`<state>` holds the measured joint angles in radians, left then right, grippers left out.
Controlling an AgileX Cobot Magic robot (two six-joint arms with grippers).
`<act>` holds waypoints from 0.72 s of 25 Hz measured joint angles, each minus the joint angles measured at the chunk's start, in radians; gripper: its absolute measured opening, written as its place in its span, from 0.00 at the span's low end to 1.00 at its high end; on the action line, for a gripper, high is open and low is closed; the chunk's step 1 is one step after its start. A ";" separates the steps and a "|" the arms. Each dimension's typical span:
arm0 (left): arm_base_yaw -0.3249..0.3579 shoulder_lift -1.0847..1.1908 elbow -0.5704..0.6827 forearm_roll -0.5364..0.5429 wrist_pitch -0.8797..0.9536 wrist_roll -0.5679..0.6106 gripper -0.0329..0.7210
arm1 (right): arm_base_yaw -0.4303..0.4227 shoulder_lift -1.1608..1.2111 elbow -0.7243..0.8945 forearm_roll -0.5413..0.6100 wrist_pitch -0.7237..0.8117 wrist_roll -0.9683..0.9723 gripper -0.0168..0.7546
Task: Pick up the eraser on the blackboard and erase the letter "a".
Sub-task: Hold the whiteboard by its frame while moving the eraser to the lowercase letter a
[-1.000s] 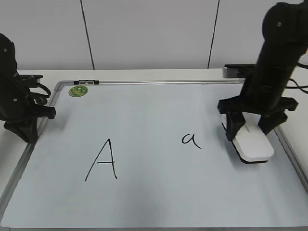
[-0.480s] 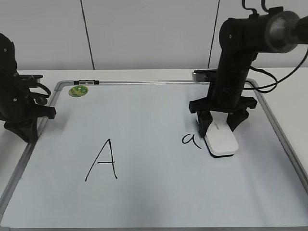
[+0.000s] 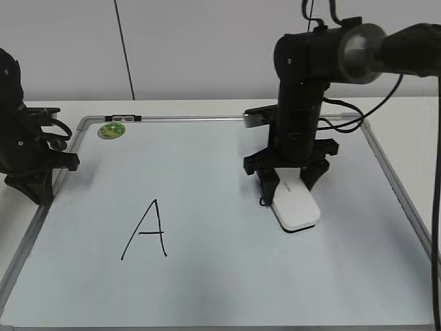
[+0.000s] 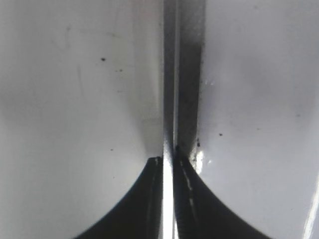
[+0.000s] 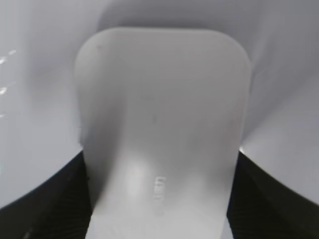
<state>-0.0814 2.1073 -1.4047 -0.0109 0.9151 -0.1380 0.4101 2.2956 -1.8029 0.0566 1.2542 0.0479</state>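
Observation:
My right gripper (image 3: 288, 185) is shut on the white eraser (image 3: 295, 207), which lies flat on the blackboard (image 3: 207, 289) right of centre. In the right wrist view the eraser (image 5: 162, 134) fills the space between the two dark fingers (image 5: 159, 199). The eraser covers the spot where the letter "a" was; only a tiny dark mark (image 3: 262, 202) shows at its left edge. My left gripper (image 3: 38, 183) rests at the board's left frame, its jaws (image 4: 168, 162) nearly together over the metal edge, holding it.
A large capital "A" (image 3: 146, 231) is drawn on the left half of the board. A round green magnet (image 3: 111, 129) sits at the far left corner. A black marker (image 3: 125, 118) lies along the top frame.
My right gripper slid the eraser leftward across the board, from the right edge onto the small "a". The letter showed before and is now covered or wiped. The left arm has not moved.

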 joint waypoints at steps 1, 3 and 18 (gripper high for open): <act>0.001 0.000 0.000 0.000 0.000 0.000 0.10 | 0.012 0.002 -0.002 0.000 0.000 0.000 0.70; 0.001 0.000 0.000 0.000 0.000 0.002 0.10 | 0.069 0.008 -0.002 0.009 0.000 -0.008 0.70; 0.001 0.000 -0.001 -0.003 0.001 0.002 0.10 | 0.168 -0.087 -0.097 0.063 -0.026 0.009 0.70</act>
<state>-0.0806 2.1073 -1.4059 -0.0134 0.9158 -0.1362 0.5779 2.2086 -1.9002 0.1191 1.2286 0.0568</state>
